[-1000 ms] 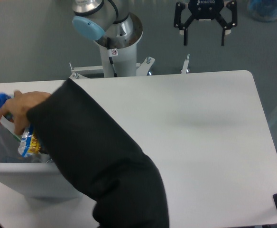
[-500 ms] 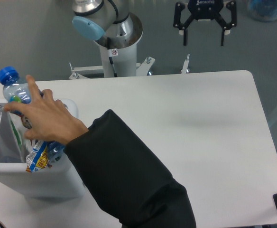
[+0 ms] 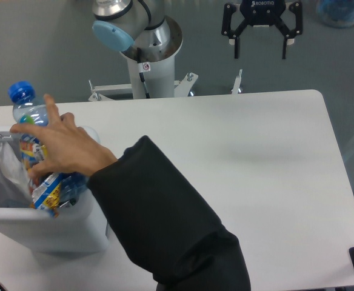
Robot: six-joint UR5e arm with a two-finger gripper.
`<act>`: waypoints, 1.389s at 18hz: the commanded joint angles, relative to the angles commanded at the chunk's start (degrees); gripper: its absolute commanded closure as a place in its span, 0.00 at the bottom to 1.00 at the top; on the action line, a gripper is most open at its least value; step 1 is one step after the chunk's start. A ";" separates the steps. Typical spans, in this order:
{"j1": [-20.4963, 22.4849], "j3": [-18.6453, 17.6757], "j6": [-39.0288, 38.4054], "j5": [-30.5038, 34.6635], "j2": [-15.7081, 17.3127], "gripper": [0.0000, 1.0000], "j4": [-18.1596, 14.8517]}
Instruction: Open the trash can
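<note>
I see the white plastic trash can cut off at lower left, its lid partly hidden. A person's hand grips a clear blue-capped bottle over it. The gripper at top has its fingers spread, empty.

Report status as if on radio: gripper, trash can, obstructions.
Gripper open, parked beyond the table's far edge. Trash can at front left, top open. Person's hand holding a bottle over the opening, blocking access.
</note>
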 joint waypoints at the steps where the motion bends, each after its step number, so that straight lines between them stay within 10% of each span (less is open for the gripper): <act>1: -0.09 0.00 0.00 0.09 0.00 0.00 0.00; 25: -0.35 0.09 0.00 -0.44 -0.35 0.00 0.18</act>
